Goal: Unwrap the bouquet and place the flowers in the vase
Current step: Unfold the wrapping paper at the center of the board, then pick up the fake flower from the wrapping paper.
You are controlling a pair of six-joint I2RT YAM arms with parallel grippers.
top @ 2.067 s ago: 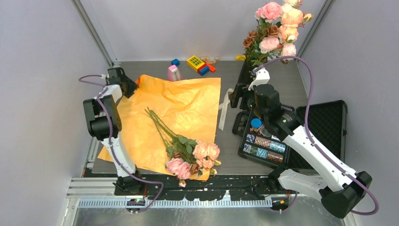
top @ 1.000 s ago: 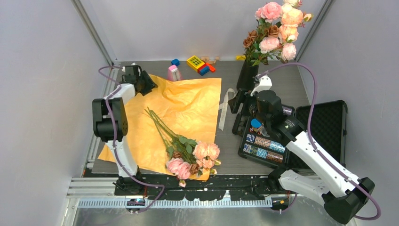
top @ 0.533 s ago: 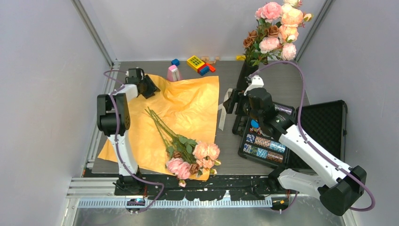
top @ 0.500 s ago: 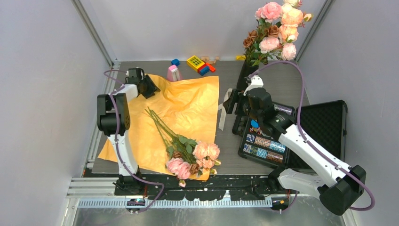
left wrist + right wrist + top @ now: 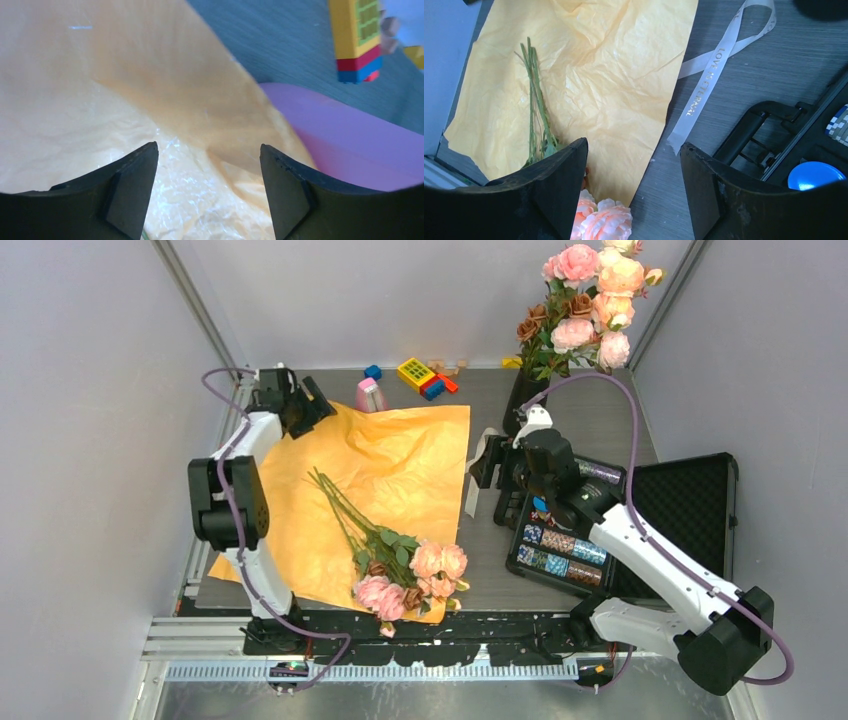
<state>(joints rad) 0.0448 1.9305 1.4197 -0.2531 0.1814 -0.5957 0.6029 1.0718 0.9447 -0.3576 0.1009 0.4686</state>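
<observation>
**Grey table, wrapping open: loose roses not yet moved**

Grey-walled bay, dark wood-grain table (image 5: pixel 480 400). Orange paper (image 5: pixel 400 455) is spread flat over the table's left half. Cream ribbon (image 5: pixel 478 472) is off and lies on bare table just beside the paper's right edge. Judged: unwrapping done, transfer not begun.

Flowers (image 5: pixel 400 565): a loose bunch on the paper. Pink and peach heads sit at the table's near edge, and the thin green stems run back towards the paper's middle. Leaves cluster just behind the heads.

Vase (image 5: pixel 522 405): slim, glossy black, near the table's far right corner, well apart from the bunch. It already carries a tall spray of similar roses.

Left gripper (image 5: pixel 207 150): jaws wide, nothing between them, over the paper's far left corner beside the pink metronome (image 5: pixel 371 395). Right gripper (image 5: pixel 633 145): jaws wide, empty, above the ribbon, between the paper and the black case (image 5: pixel 690 500).

Handling (judgement):
- Heads are light, soft fabric and easily crushed, so avoid gripping them.
- Stems look thin and springy and are likely to roll or splay.
- Best hold is mid-stem, just below the leaves, where the stems lie together.
- The crinkly paper is light and may lift with the stems.
- The vase is tall and narrow with a crowded neck, so it could tip during insertion.
</observation>
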